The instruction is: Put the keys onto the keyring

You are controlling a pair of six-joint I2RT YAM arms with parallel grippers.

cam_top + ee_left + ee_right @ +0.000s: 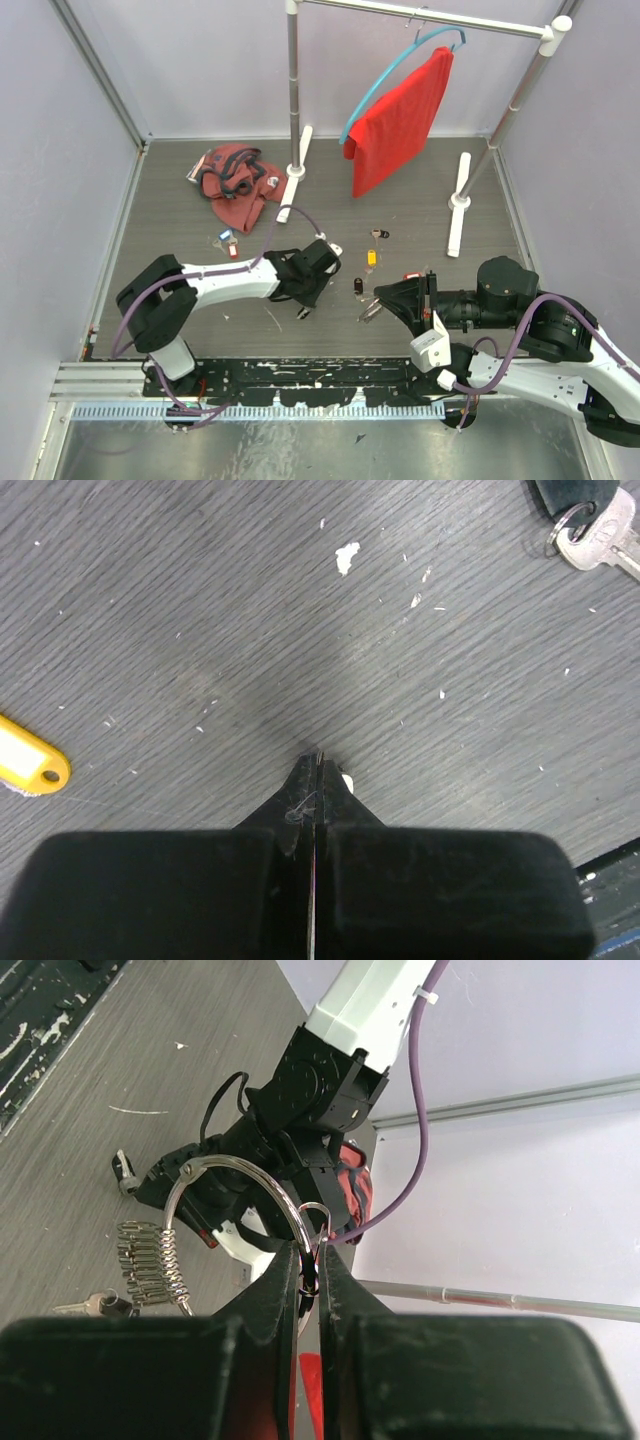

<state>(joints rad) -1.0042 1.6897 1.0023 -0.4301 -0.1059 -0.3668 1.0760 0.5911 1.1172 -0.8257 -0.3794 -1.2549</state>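
My right gripper (318, 1260) is shut on the keyring (215, 1165), a large silver wire ring held off the table. Several small silver loops (150, 1260) hang on it in a stack, and a small ring (318, 1212) sits at the fingertips. In the top view the right gripper (372, 308) is mid-table. My left gripper (318, 765) is shut, its tip on the table, with a small black-tagged key at its fingertips; in the top view it (303, 312) is left of the right one. Loose keys lie around: yellow tag (371, 257), black tag (358, 286), red tag (411, 276).
A yellow tag (30, 762) and a black-tagged key (595, 530) lie near the left gripper. A red cloth heap (235, 185) has tagged keys (228, 240) beside it. A clothes rack (293, 90) holds a red shirt (400, 120); its white feet (459, 205) rest on the table.
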